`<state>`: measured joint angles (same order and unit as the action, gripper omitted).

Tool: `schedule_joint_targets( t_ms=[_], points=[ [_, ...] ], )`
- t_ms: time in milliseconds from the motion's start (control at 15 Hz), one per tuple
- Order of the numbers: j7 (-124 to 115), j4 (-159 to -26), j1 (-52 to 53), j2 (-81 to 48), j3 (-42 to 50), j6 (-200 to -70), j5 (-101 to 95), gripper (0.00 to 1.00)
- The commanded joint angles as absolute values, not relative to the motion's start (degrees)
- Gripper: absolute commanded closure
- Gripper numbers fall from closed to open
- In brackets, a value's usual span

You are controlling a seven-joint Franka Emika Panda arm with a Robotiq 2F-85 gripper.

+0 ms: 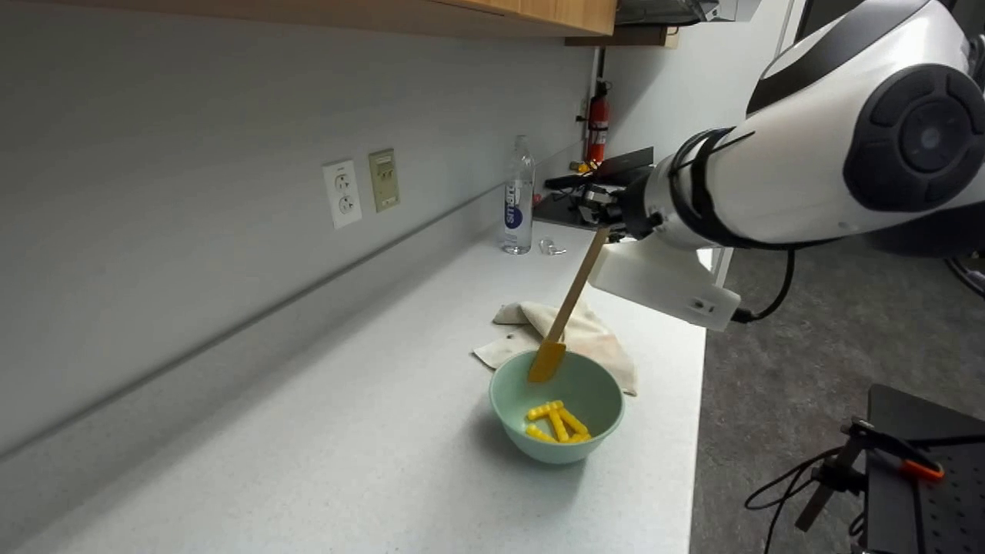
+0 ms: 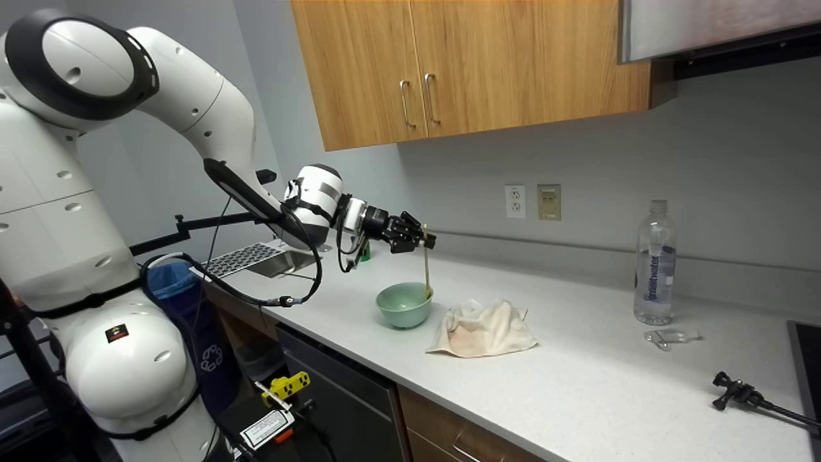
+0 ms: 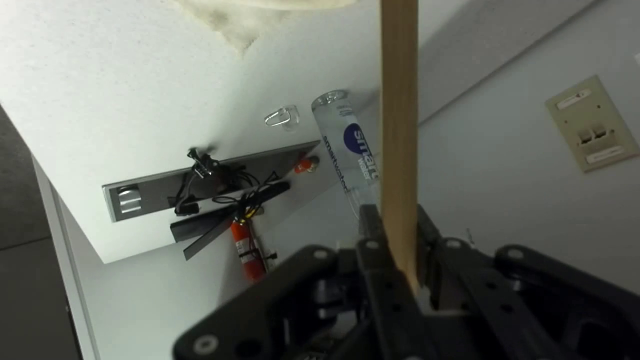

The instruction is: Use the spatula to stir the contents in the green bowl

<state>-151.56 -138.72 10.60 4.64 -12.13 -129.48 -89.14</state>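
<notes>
My gripper (image 3: pixel 398 220) is shut on the upper end of the spatula (image 3: pixel 399 115), a light wooden handle running out between the fingers. In both exterior views the spatula (image 1: pixel 577 288) (image 2: pixel 426 266) slants or hangs down from the gripper (image 1: pixel 605 223) (image 2: pixel 423 240) to the green bowl (image 1: pixel 554 452) (image 2: pixel 403 314). Its orange-yellow blade (image 1: pixel 547 362) dips just inside the far rim; whether it touches the wall I cannot tell. The contents (image 1: pixel 557 422), several bright yellow sticks, lie on the bowl's bottom, apart from the blade. The bowl's wall hides them in an exterior view.
A crumpled pale cloth (image 1: pixel 600 346) (image 2: pixel 487 333) lies beside the bowl. Farther along the counter stand a water bottle (image 1: pixel 518 208) (image 2: pixel 654 276), a clear plastic piece (image 2: pixel 672 336) and a black mount (image 2: pixel 737 391). Wooden cabinets (image 2: pixel 481 64) hang above; the wall backs the counter.
</notes>
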Motion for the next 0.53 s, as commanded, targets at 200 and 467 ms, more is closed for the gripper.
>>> schedule_joint_targets(
  t_ms=[200, 467],
  points=[
    [-150.79, -138.91, 11.73, 4.59, -12.31, -128.36, -88.36, 0.96],
    [-145.68, -139.03, 10.77, 3.69, -10.58, -137.37, -83.64, 0.96]
  ],
)
